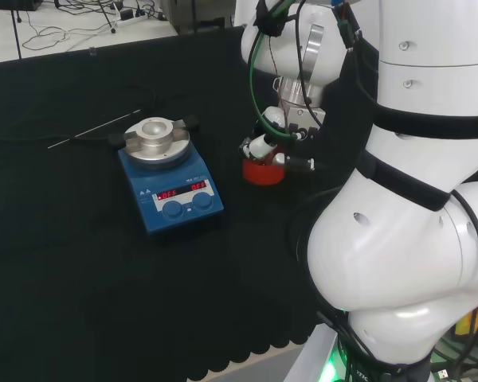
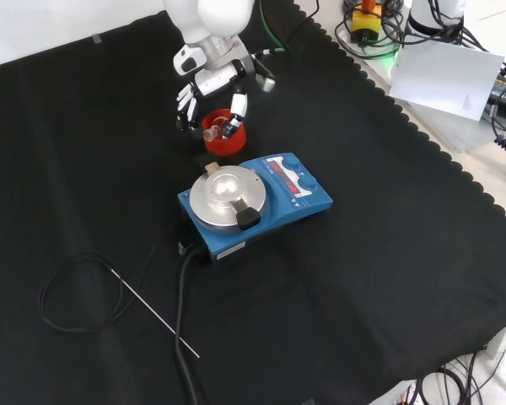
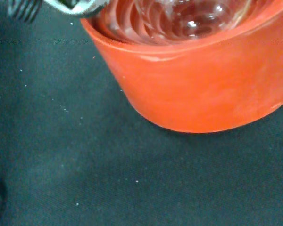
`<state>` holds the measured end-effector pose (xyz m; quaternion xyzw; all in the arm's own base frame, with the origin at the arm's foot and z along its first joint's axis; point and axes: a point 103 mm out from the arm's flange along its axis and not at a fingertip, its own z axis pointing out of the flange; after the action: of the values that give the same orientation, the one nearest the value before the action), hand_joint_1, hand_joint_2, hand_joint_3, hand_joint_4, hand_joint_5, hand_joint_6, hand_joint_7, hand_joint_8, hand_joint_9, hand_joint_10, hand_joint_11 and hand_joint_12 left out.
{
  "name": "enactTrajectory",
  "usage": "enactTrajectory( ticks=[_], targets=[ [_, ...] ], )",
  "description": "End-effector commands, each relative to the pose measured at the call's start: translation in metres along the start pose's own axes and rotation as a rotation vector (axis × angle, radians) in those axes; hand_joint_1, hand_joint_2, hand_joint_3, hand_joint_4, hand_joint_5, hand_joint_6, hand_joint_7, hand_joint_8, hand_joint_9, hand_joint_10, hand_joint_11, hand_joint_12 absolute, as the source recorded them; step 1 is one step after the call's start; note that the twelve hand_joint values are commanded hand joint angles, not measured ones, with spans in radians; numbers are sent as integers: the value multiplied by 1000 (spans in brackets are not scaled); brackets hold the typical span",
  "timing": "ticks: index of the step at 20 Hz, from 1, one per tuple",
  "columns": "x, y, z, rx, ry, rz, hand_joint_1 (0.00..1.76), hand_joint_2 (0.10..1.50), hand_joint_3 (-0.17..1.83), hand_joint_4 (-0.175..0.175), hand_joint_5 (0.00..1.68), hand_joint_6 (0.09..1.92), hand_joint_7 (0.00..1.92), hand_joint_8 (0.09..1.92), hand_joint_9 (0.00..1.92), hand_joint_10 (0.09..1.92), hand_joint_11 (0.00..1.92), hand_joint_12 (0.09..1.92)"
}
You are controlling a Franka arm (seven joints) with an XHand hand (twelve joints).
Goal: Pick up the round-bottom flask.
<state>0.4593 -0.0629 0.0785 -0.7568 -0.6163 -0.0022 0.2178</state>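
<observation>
A black cloth (image 2: 388, 278) covers the bench and ends in a wavy edge. Past it lie a pale floor and some cables. On the cloth sit one blue stirrer box (image 2: 255, 205) with a round silver top, one thin metal rod (image 2: 152, 310), one black cable loop (image 2: 76, 291) and one red ribbed stand (image 2: 223, 135). The clear round-bottom flask (image 3: 188, 19) sits in the stand, at 12 o'clock from the blue box in the front view. The hand (image 2: 207, 84) hangs over it, fingers curled round the flask's top.
</observation>
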Motion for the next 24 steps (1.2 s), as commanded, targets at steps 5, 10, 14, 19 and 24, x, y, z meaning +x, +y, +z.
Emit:
enactTrajectory(
  ticks=[5, 10, 14, 19, 24],
  targets=[
    [-4, -9, -6, -17, -13, 4, 1117, 699, 608, 161, 1237, 718, 424, 694, 642, 628, 310, 1353],
    [-6, -17, -18, -41, -2, 8, 1123, 645, 719, 153, 1234, 769, 430, 690, 654, 618, 321, 1349],
    [0, -25, -25, -56, 5, 2, 1122, 645, 739, 136, 1213, 817, 429, 693, 655, 618, 324, 1349],
    [-4, -37, -42, -80, 16, 1, 1123, 646, 748, 124, 1204, 837, 426, 694, 656, 619, 324, 1349],
    [-1, -49, -55, -106, 23, 5, 1124, 646, 755, 113, 1197, 852, 423, 696, 656, 620, 325, 1349]
  ],
)
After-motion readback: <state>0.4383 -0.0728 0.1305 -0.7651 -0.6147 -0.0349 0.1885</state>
